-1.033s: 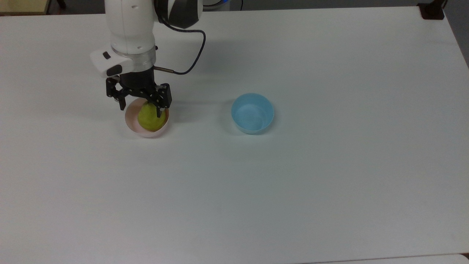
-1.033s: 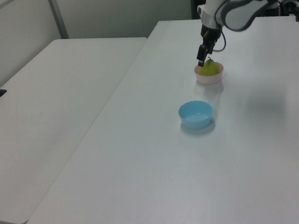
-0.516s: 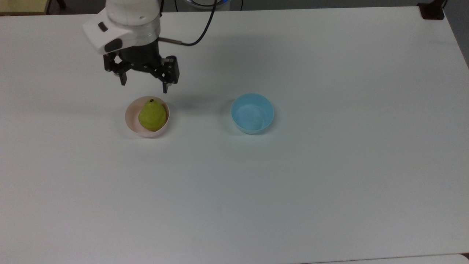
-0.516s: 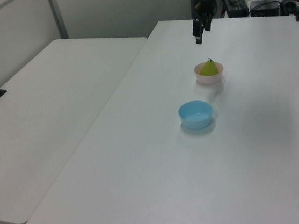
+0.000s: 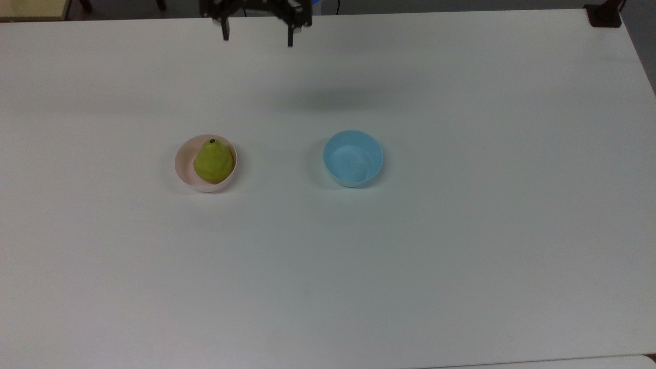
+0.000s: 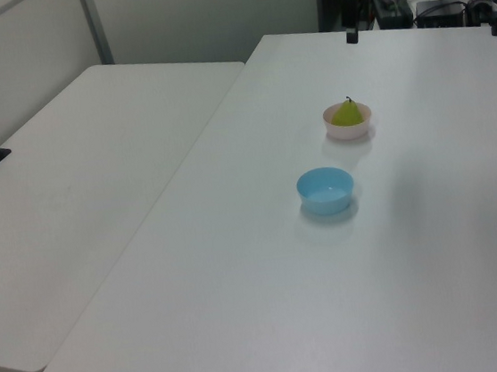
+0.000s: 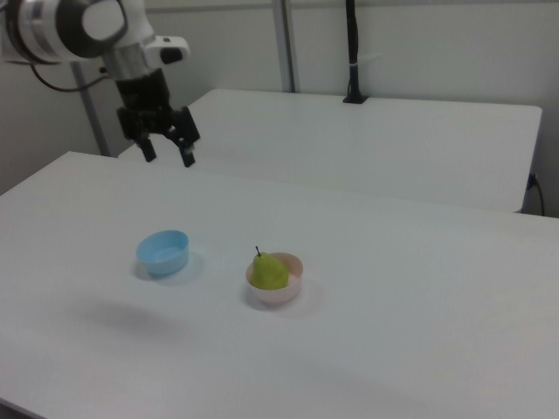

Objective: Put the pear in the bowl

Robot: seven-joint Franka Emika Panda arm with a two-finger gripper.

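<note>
While the pear (image 5: 212,161) sits upright inside the pale pink bowl (image 5: 183,168) on the white counter (image 5: 461,246), the end effector (image 7: 166,150) hangs high above the counter, well apart from both, its two fingers spread wide and holding nothing. Just beside the pink bowl, toward the top view's right, stands a light blue bowl (image 5: 353,158).

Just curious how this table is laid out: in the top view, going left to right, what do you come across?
Pink bowl holding the pear → open end effector raised near the table's far edge → blue bowl.
</note>
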